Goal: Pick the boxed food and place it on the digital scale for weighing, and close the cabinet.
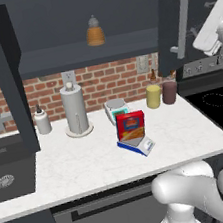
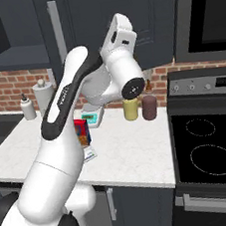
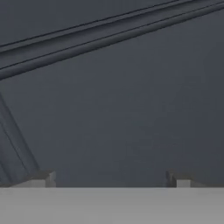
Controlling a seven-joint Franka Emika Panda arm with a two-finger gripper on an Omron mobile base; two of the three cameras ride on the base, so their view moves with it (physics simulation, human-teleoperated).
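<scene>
A: Status of the boxed food (image 1: 131, 125)?

B: Upright on the digital scale (image 1: 137, 145), mid-counter. What's left, by my reading, is the cabinet (image 1: 183, 17).

A: Claw?

B: The gripper (image 3: 111, 183) is spread wide, nothing between the tips, raised up by the right-hand door. The door panel lies straight ahead, close to the tips; its bar handle (image 1: 182, 19) runs vertically.

A: Next?

B: Probably a push on that open door.

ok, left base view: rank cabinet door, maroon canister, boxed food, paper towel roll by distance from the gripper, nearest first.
The gripper is open, up by the cabinet's right door.
1. cabinet door: upper right, right beside the hand.
2. maroon canister: back right of the counter.
3. boxed food: counter middle, on the digital scale.
4. paper towel roll: back left.
</scene>
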